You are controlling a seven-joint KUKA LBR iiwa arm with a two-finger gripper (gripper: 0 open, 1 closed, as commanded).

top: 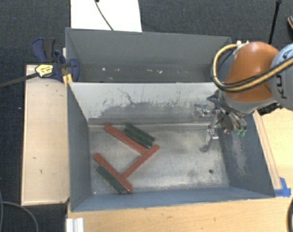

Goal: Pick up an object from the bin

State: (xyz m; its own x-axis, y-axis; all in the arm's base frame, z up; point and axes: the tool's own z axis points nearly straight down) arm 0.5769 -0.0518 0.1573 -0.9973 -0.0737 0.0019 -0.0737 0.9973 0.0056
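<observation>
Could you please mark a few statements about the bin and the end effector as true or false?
1. The red and green bars lie on the left part of the bin floor. True.
2. The end effector hangs over the bars. False: it is near the right wall, apart from them.
3. A green bar lies alongside a red bar. True.
4. The bars are blue. False: they are red and dark green.

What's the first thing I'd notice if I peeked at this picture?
Probably the arm's big orange cover at the right, round like a ball, with the tool hanging below it over the right side of the grey bin. Next, the red and green sticks lying in a zigzag on the left of the bin's floor, apart from the tool.
</observation>
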